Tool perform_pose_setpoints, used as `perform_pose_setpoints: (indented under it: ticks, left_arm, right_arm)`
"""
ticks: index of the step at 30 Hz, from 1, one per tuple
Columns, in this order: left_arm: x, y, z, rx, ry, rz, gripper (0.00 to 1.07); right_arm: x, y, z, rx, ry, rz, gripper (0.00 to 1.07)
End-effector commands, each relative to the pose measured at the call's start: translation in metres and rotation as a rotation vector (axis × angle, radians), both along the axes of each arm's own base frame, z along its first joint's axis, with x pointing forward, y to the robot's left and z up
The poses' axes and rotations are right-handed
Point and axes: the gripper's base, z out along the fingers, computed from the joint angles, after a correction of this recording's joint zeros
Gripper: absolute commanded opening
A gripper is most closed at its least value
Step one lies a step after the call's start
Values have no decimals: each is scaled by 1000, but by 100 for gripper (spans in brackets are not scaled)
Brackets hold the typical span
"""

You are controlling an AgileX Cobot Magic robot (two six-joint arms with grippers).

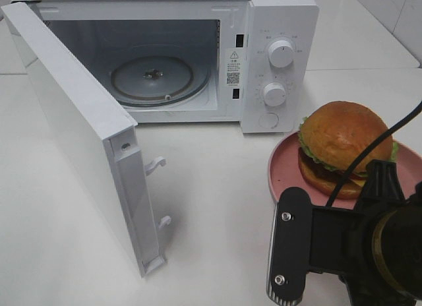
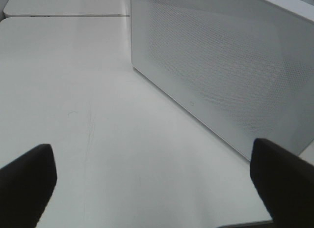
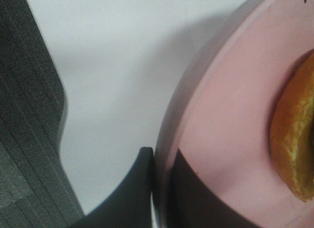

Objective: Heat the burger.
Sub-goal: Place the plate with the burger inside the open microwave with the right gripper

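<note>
The burger (image 1: 341, 146), with a golden-brown bun, green lettuce and a dark patty, sits on a pink round plate (image 1: 283, 171) held above the white table, right of the microwave. My right gripper (image 3: 164, 188) is shut on the plate's rim (image 3: 171, 139), one finger under it and one on top. The bun's edge (image 3: 294, 144) shows nearby. In the exterior high view the right arm (image 1: 369, 246) covers the plate's near edge. My left gripper (image 2: 157, 184) is open and empty above bare table, beside the microwave door (image 2: 235, 66).
The white microwave (image 1: 277, 29) stands at the back, its door (image 1: 86, 141) swung wide open toward the front left. The glass turntable (image 1: 153, 78) inside holds nothing. Two knobs (image 1: 281, 53) are on its right panel. A dark floor (image 3: 24, 139) shows past the table edge.
</note>
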Motion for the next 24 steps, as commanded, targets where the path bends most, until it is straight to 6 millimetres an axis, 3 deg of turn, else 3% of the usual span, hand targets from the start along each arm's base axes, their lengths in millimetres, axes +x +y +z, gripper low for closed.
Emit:
perform_pose_setpoints:
  ticks: [1,24]
  left_arm:
    - [-2,0,1,-3,-30,2,100]
    - [-2,0,1,-3,-30,2,100]
  right_arm:
    - [4,1,5,-25,-47,96,0]
    - [6,19,5,-28,-67,482,0]
